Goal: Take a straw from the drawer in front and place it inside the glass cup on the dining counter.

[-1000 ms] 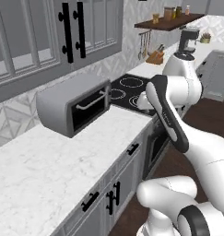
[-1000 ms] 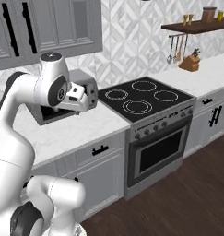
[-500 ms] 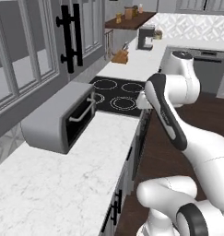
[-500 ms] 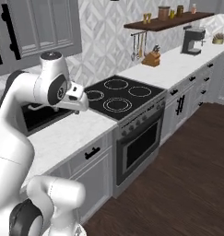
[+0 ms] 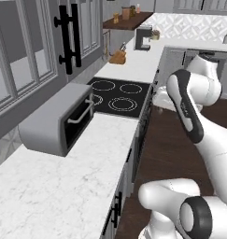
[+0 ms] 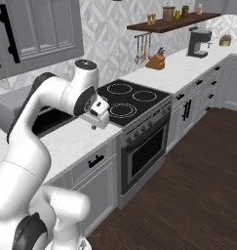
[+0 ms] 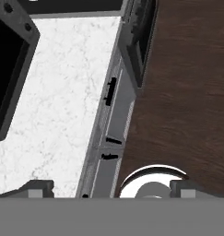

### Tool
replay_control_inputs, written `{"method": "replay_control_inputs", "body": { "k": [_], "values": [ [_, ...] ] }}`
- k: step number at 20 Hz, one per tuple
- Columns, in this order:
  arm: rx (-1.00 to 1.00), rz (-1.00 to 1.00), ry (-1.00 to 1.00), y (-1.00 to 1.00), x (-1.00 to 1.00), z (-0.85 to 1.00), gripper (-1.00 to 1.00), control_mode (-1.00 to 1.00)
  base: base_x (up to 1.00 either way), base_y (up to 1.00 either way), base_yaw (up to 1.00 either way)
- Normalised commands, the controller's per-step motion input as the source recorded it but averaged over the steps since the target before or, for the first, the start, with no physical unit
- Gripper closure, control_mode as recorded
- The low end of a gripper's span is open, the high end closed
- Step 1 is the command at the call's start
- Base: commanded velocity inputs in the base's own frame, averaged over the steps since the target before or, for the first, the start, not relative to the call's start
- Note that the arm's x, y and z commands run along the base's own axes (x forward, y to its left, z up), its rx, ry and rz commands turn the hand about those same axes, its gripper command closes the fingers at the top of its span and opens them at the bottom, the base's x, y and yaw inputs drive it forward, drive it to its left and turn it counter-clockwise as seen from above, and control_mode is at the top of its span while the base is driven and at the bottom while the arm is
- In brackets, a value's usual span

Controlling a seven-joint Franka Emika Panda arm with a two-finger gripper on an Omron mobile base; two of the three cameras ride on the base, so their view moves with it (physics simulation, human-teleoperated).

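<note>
My gripper (image 7: 111,188) is open, its two dark fingertips (image 7: 38,187) wide apart with nothing between them. It hangs above the front edge of the marble worktop (image 7: 62,106), pointing down; in the right base view the gripper (image 6: 94,123) is just left of the cooktop. Below it is a shut grey drawer (image 7: 114,99) with a black bar handle, also seen as the drawer (image 6: 93,162) under the worktop. The straw is hidden. The glass cup and the dining counter are out of view.
A grey toaster oven (image 5: 59,123) stands on the worktop beside the black cooktop (image 6: 125,95), with the oven front (image 6: 144,146) below. A coffee machine (image 6: 198,41) and knife block (image 6: 156,61) stand further along. Dark wood floor (image 6: 188,185) lies open to the right.
The whole picture has shifted, so the base and its cameras have turned to the right. The arm has swung to the right and the gripper stays open.
</note>
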Motion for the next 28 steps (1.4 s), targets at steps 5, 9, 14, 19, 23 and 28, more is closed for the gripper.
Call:
{"method": "replay_control_inputs", "body": {
  "k": [5, 9, 14, 19, 23, 28],
  "values": [
    [0.35, -0.09, 0.05, -0.73, 0.21, -0.74, -1.0, -1.0, 0.0, 0.0, 0.0],
    [0.36, -0.02, -0.01, -0.31, 0.01, -1.0, -1.0, -1.0, 0.0, 0.0, 0.0],
    [0.3, 0.0, -0.2, 0.01, 0.0, -0.99, -1.0, -1.0, 0.0, 0.0, 0.0],
    [0.2, 0.0, -0.18, 0.34, 0.11, -0.78, -1.0, -1.0, 0.0, 0.0, 0.0],
    [0.11, 0.0, -0.08, 0.63, 0.34, -0.51, -1.0, -1.0, 0.0, 0.0, 0.0],
    [0.08, 0.0, 0.0, 0.35, 0.76, -0.46, -1.0, -1.0, 0.0, 0.0, 0.0]
  ]
}}
